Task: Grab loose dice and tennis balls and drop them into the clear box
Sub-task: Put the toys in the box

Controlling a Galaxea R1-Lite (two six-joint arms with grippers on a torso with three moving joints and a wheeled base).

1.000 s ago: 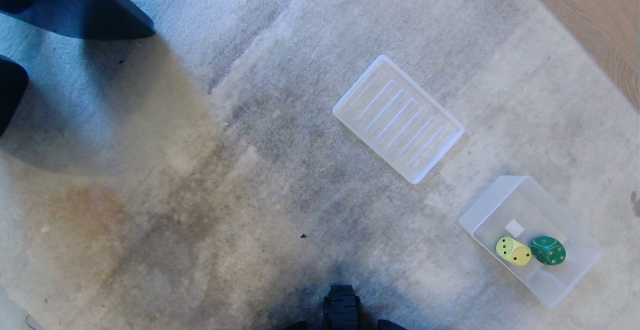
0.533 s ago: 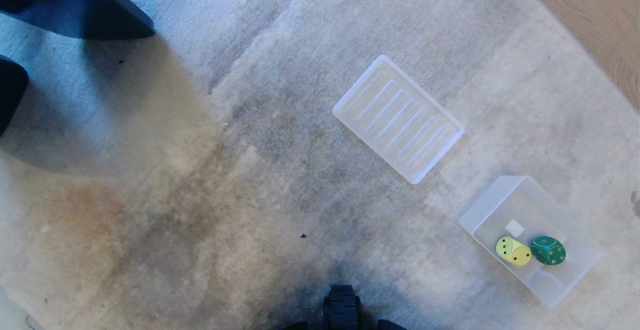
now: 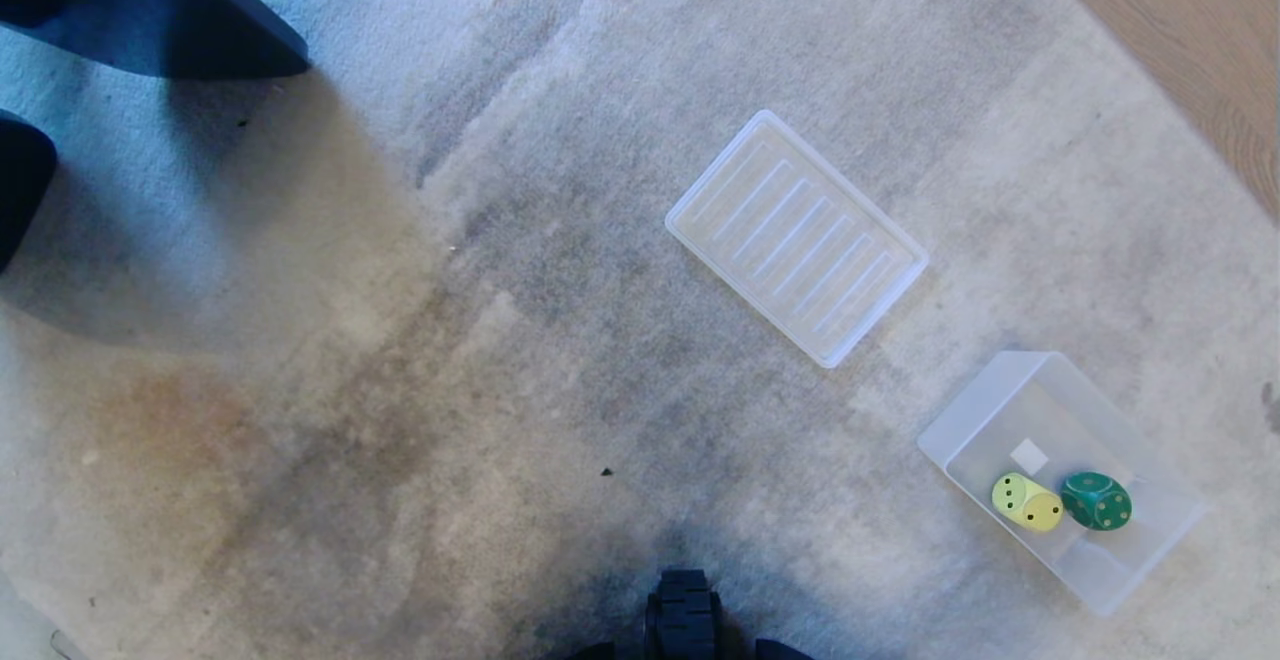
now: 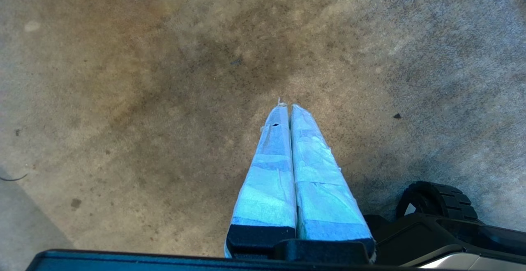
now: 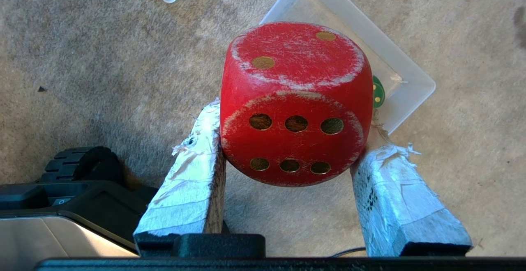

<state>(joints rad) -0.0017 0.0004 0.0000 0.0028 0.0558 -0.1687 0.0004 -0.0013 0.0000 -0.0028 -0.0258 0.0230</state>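
I am holding my right pincer [image 5: 287,139] clamped on one red die [image 5: 292,102]; my left pincer [image 4: 286,109] is pressed together; one yellow die [image 3: 1026,502] and one green die [image 3: 1097,501] are sitting in the clear box [image 3: 985,405], lower right.

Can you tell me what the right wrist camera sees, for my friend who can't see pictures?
The right gripper holds a scuffed red die between its two taped fingers, six pips facing the camera. Below it lies grey carpet, with the clear box partly hidden behind the die.
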